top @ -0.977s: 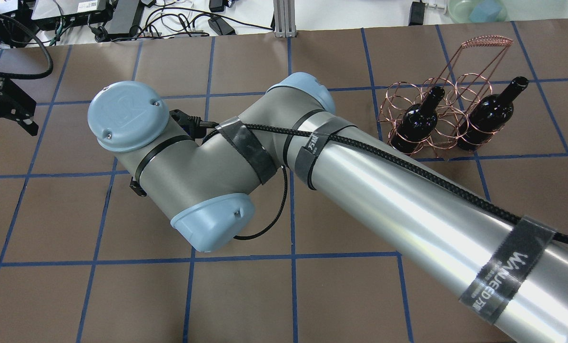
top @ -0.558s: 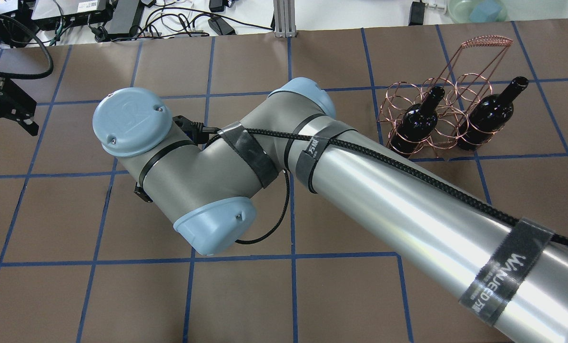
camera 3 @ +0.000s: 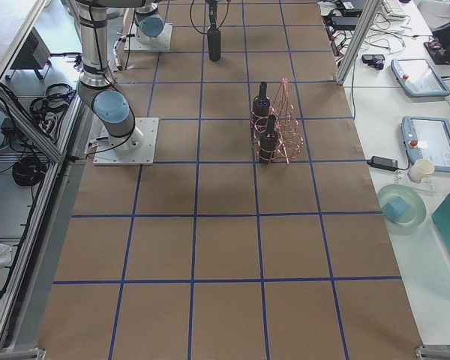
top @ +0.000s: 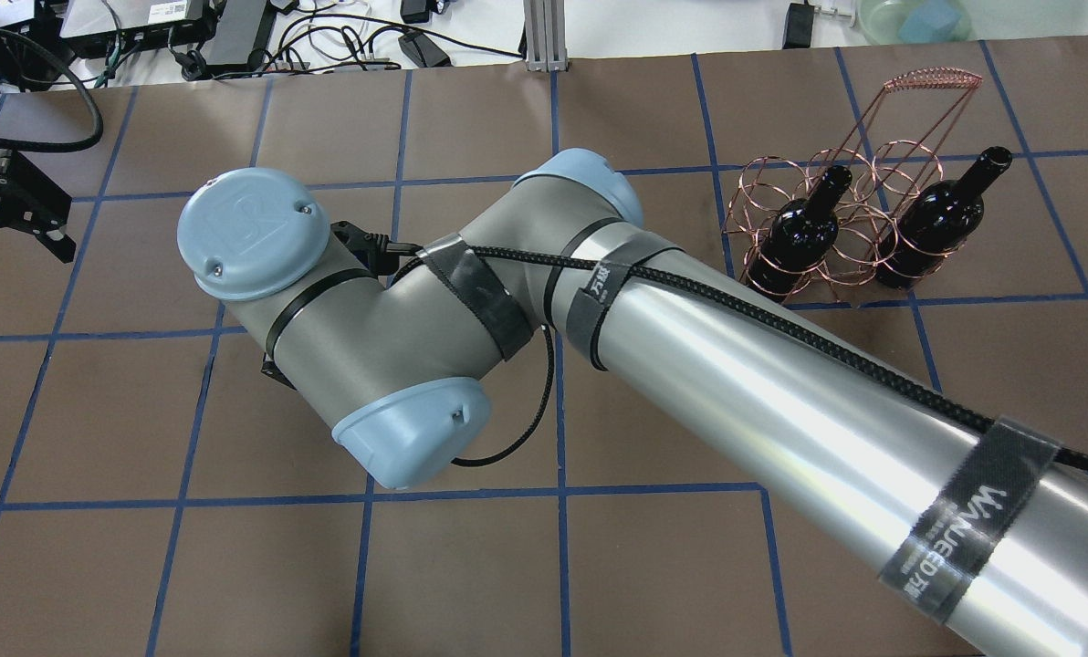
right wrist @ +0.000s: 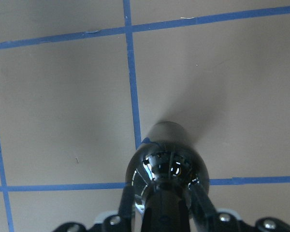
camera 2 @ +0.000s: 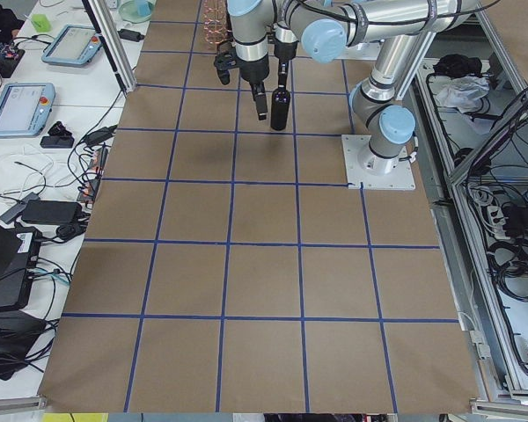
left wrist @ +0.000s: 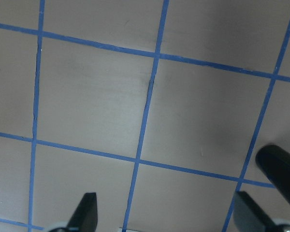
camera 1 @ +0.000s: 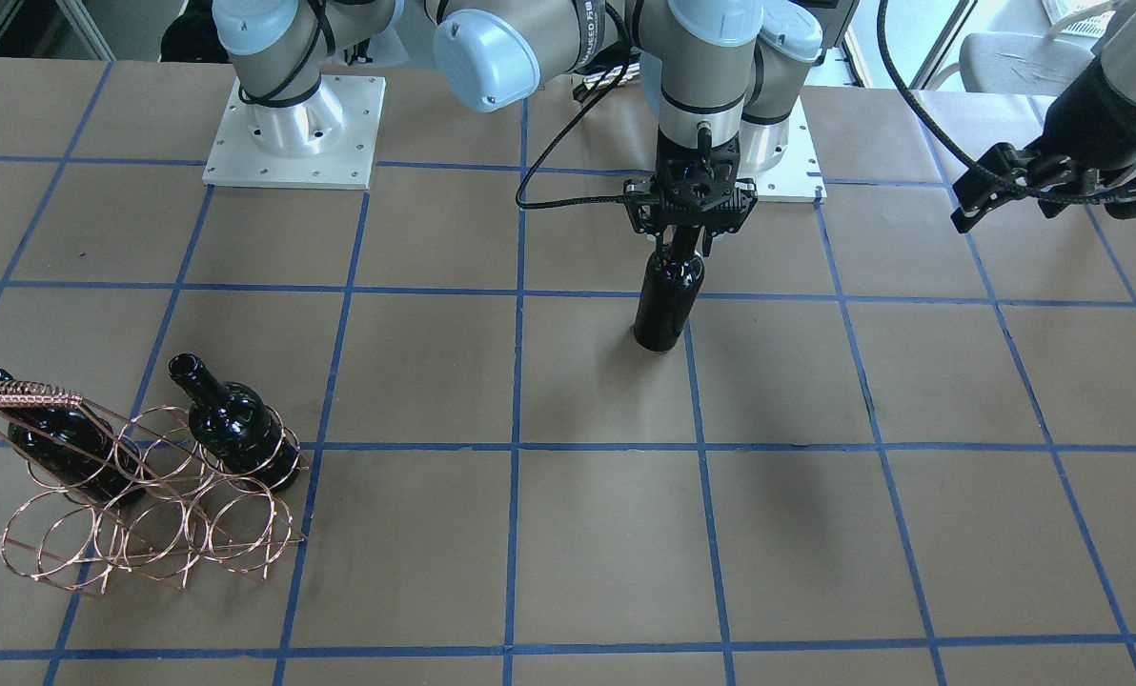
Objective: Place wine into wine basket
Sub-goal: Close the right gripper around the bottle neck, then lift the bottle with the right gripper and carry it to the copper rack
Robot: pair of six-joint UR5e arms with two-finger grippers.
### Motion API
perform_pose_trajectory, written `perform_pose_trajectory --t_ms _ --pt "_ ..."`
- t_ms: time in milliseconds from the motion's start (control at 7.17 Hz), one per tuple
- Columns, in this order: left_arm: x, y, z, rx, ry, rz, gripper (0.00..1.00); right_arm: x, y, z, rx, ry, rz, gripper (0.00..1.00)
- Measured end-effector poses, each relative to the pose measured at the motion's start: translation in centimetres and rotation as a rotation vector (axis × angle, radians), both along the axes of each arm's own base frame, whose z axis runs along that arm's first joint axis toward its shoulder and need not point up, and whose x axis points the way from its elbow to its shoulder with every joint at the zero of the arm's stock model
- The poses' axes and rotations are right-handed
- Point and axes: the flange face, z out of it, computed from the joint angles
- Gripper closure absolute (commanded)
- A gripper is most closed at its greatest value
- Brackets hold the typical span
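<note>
My right gripper (camera 1: 687, 250) is closing on the neck of the wine (camera 1: 665, 300), a glossy black bottle upright near the robot's base. The right wrist view looks down the bottle's shoulder (right wrist: 166, 164), with the fingers on either side of the neck. I cannot tell whether its base touches the table. The copper wire wine basket (camera 1: 25, 391) stands at the far right of the overhead view (top: 932, 80). It holds two like bottles (top: 800, 233) (top: 941, 219). My left gripper (camera 1: 983, 205) is open and empty, off to the side (left wrist: 166, 212).
My right arm's forearm (top: 781, 392) covers the middle of the overhead view and hides the upright bottle there. Cables and electronics (top: 234, 36) lie past the table's far edge. The brown table (camera 1: 530, 534) has a blue tape grid.
My right arm's wrist shifted a little to the right and nearer in the overhead view, then held nearly still. The basket, its bottles and the left gripper have not moved.
</note>
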Motion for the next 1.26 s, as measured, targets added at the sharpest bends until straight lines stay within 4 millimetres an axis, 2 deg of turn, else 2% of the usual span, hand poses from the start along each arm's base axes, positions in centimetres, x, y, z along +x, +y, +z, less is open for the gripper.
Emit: perform_pose_trajectory --t_ms 279,558,698,977,1256 --pt "-0.2 0.0 0.0 -0.007 0.017 0.001 0.00 0.1 0.0 0.0 0.013 -0.015 -0.001 0.56" --pt "-0.5 -0.1 0.1 -0.009 0.020 -0.016 0.00 0.2 0.1 -0.2 0.021 -0.017 -0.002 0.86" --pt "-0.7 -0.1 0.1 -0.011 0.021 -0.026 0.00 0.2 0.2 -0.2 0.029 -0.021 -0.002 0.93" --pt "-1.3 0.0 0.4 -0.016 0.018 -0.041 0.00 0.3 0.2 0.1 0.039 -0.036 -0.005 0.96" --pt "-1.7 0.1 0.7 -0.020 0.014 -0.053 0.00 -0.6 -0.7 1.0 0.035 -0.043 -0.020 1.00"
